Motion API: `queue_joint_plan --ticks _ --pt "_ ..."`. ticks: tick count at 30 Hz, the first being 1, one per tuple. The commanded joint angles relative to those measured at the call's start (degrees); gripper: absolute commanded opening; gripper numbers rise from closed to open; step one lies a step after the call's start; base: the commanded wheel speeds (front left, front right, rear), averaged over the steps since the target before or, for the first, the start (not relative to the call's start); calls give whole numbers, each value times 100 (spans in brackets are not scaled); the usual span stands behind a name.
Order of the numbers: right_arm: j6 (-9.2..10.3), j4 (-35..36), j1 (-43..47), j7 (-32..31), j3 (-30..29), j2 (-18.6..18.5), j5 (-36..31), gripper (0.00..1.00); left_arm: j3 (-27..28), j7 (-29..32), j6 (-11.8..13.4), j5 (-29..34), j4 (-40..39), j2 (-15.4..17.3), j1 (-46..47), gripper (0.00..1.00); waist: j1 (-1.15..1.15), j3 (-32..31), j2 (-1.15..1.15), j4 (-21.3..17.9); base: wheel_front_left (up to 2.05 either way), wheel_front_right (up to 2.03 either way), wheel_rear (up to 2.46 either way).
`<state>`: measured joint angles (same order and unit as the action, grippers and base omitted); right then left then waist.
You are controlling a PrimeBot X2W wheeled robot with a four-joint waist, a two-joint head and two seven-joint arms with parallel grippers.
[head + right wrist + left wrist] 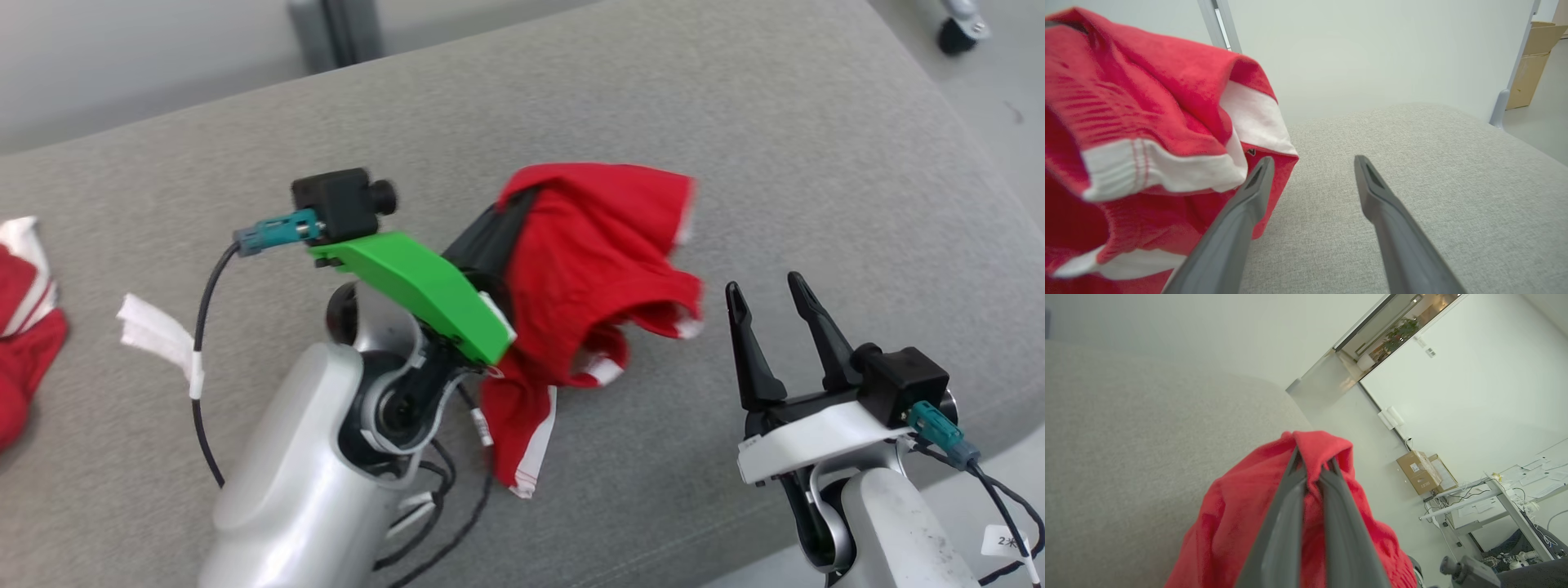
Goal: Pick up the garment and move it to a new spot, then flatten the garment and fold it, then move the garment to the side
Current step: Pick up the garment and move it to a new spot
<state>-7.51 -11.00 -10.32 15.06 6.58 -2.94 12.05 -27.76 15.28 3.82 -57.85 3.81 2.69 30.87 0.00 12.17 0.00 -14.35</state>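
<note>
**Red cloth garment with white trim** (604, 245): it hangs bunched over the grey upholstered cushion (775, 122). Whether its lowest hem touches the cushion cannot be told. Your left gripper (1312, 467) has both fingers pinched tight on a fold at the top, so the rest drapes free, probably for carrying to the new spot. Your right gripper (764, 286) waits just beside the garment, fingers spread and empty, seemingly placed to take a second edge for flattening.

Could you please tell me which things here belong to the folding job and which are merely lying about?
Job: red garment, pinched in left gripper; open right gripper; grey cushion beneath.
Lying about: red-and-white cloth at far left; cardboard boxes; desk.
</note>
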Motion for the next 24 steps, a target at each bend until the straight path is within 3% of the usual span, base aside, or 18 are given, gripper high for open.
queue_joint_plan --ticks 1,8,13,16,17,18,19,24 --pt "4 24 -24 19 2 4 42 100 140 -102 73 -60 350 37 102 0 0 250 0 -537 0 0 0" --pt "4 5 40 19 -33 4 41 100 997 -1249 368 11 2689 244 493 0 0 247 0 -617 0 0 0" --pt "4 -21 70 19 6 2 -39 100 1245 -2071 367 184 3739 364 672 0 0 142 0 -402 0 0 0" --pt "4 -38 82 19 38 2 -90 100 1117 -2407 212 374 4204 346 740 0 0 52 0 -210 0 0 0" --pt "4 -49 86 19 49 2 -113 100 1087 -2473 169 395 4318 325 742 29 0 25 0 -160 0 0 0" --pt "4 -57 94 19 53 2 -134 100 997 -2574 86 489 4438 313 750 80 0 -14 0 -89 0 0 0" --pt "4 -63 97 19 54 0 -158 100 896 -2679 19 624 4533 326 763 100 0 -51 0 -30 0 0 0" --pt "4 -22 133 19 -64 -2 -259 100 489 -3048 123 1612 4395 476 753 100 0 -199 0 261 0 0 0"
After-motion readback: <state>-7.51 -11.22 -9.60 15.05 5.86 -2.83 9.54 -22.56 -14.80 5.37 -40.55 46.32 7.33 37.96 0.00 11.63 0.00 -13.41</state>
